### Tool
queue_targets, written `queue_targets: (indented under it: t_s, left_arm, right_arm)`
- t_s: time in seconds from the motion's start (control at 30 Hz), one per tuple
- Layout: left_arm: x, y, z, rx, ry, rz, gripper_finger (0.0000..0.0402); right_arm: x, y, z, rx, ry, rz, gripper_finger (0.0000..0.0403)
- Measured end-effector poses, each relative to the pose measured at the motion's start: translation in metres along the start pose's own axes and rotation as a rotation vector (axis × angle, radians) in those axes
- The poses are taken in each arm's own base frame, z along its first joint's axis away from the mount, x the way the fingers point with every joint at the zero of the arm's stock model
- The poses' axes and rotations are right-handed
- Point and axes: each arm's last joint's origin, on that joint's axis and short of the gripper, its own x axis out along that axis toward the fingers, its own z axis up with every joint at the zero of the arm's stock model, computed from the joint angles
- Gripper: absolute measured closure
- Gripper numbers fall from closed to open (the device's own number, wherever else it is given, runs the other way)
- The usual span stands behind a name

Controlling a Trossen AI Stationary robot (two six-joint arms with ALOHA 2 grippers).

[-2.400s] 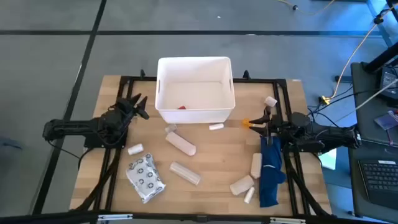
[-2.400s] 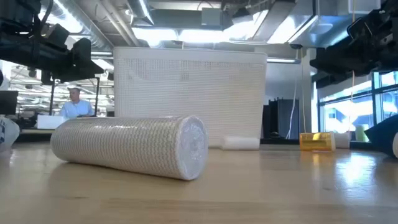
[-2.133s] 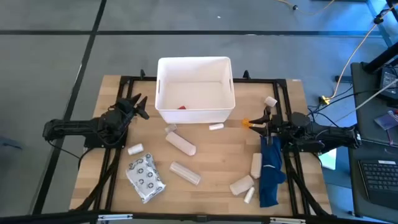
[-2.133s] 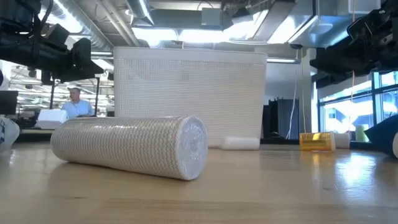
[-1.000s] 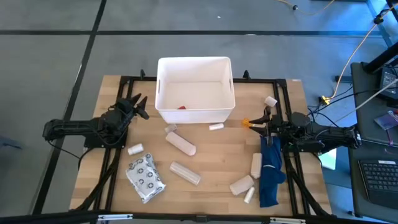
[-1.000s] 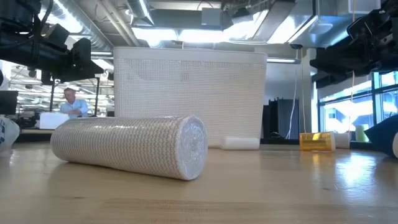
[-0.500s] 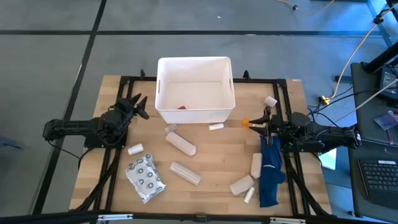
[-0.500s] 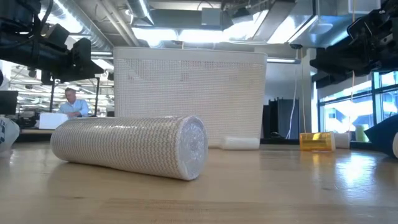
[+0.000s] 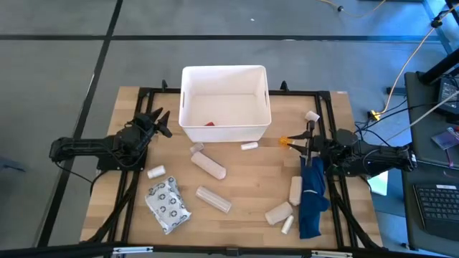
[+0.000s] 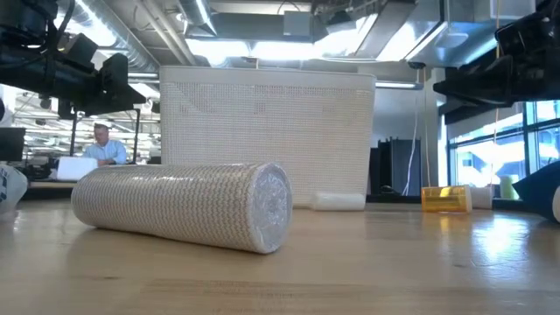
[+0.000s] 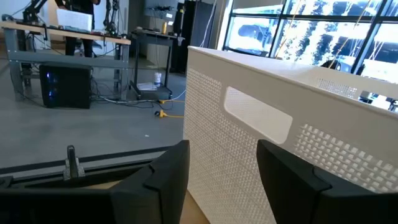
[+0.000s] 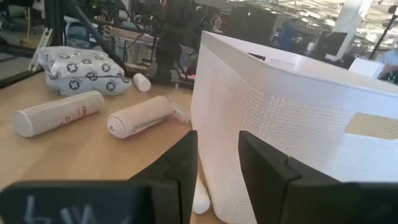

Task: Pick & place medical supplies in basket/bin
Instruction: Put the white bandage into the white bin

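The white bin (image 9: 225, 104) stands at the table's far middle, with a small red item (image 9: 209, 122) on its floor. Beige and white rolls (image 9: 209, 165) (image 9: 214, 199) (image 9: 295, 189) lie on their sides on the wood, as does the grey ring-patterned packet (image 9: 168, 205). The tiny orange bottle (image 9: 284, 142) lies just beside my right gripper (image 9: 305, 140). That gripper hangs open and level right of the bin, its fingers (image 12: 180, 168) holding nothing. My left gripper (image 9: 159, 122) hovers open left of the bin, also with nothing in it (image 11: 221, 180).
A long dark-blue cloth (image 9: 312, 201) lies along the table's right side under my right arm. Smaller white tubes (image 9: 249, 145) (image 9: 155, 171) (image 9: 311, 116) are scattered about. In the low view a big roll (image 10: 184, 206) lies close in front of the bin (image 10: 267, 136). A black frame rims the table.
My right gripper has rolled a little about its own pointing line while staying in place. Nothing on the table has moved.
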Motion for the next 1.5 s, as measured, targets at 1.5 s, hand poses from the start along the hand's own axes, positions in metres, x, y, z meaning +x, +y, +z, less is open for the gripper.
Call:
queue_targets:
  t_s: [1.5]
  left_arm:
    - [-0.0001, 0.0024, 0.0007, -0.001, -0.021, 0.083, 0.022]
  right_arm:
    - [-0.0009, -0.0077, 0.0049, 0.531, -0.079, -0.224, 0.0283]
